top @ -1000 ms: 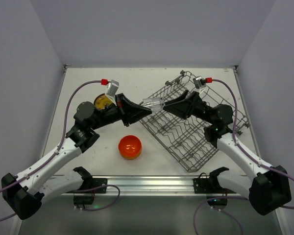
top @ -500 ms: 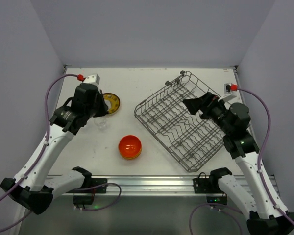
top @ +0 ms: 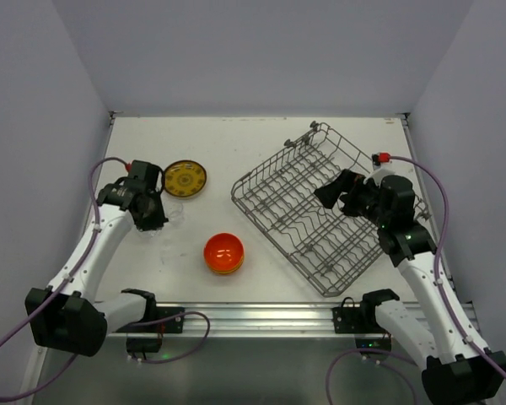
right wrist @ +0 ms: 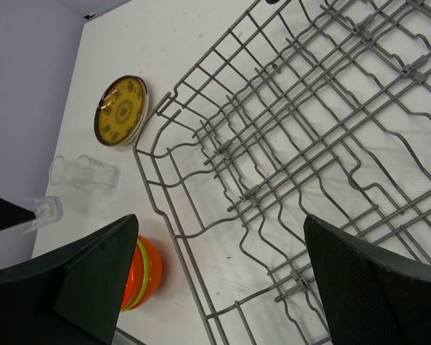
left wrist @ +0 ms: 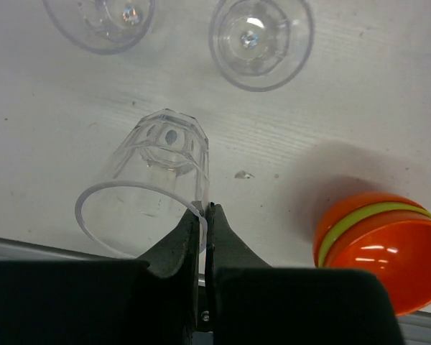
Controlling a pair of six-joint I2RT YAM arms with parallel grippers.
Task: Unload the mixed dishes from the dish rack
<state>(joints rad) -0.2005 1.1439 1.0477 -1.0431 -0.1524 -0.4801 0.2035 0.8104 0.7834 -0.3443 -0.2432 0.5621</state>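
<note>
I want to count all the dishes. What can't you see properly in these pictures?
Top view: the glasses beside the left gripper are too small and clear to count.
Left wrist: one upper glass is cut off by the top edge.
Right wrist: its own finger hides part of the bowl stack.

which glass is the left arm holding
On or above the white table, left of the stacked orange and yellow-green glossy bowls, are three small clear glasses. It is the tilted one, rim pinched in the left arm's jaws; the other two stand free.
</note>
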